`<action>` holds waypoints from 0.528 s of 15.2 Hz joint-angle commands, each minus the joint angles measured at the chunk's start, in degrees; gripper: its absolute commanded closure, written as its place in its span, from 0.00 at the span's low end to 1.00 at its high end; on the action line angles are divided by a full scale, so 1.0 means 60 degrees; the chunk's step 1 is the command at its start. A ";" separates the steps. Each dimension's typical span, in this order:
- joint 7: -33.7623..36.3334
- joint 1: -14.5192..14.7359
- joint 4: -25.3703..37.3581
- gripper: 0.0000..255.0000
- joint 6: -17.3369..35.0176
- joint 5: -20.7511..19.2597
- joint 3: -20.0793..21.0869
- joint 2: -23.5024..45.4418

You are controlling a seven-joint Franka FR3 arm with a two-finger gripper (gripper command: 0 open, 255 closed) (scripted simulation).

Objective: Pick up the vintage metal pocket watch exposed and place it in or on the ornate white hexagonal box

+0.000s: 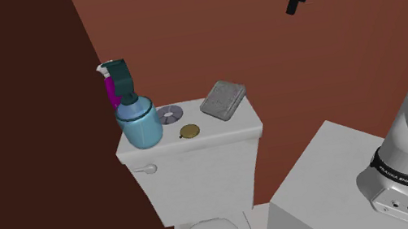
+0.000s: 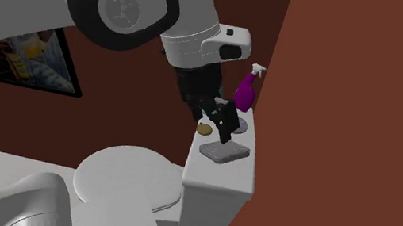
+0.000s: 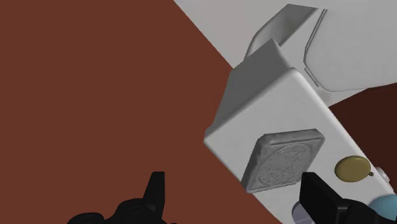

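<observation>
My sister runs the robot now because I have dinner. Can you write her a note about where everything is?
Tool: open, holding nothing, up in the air away from the tank lid.
Pocket watch: small brass-coloured disc lying flat on the tank lid near its front edge, between the blue spray bottle and the box, touching neither.
Box: grey with a patterned top, on the same lid, nothing on it.
Done: nothing; the watch is not picked up yet.
Left: lower onto the watch, grasp it, lift it, set it on the box.
</observation>
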 commanded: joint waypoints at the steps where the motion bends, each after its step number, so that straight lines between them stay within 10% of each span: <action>1: 0.0000 0.0000 0.0000 0.00 0.0000 0.0000 0.0000 0.0000; 8: 0.1339 0.0185 -0.0276 0.00 0.1115 0.0450 0.0984 0.1393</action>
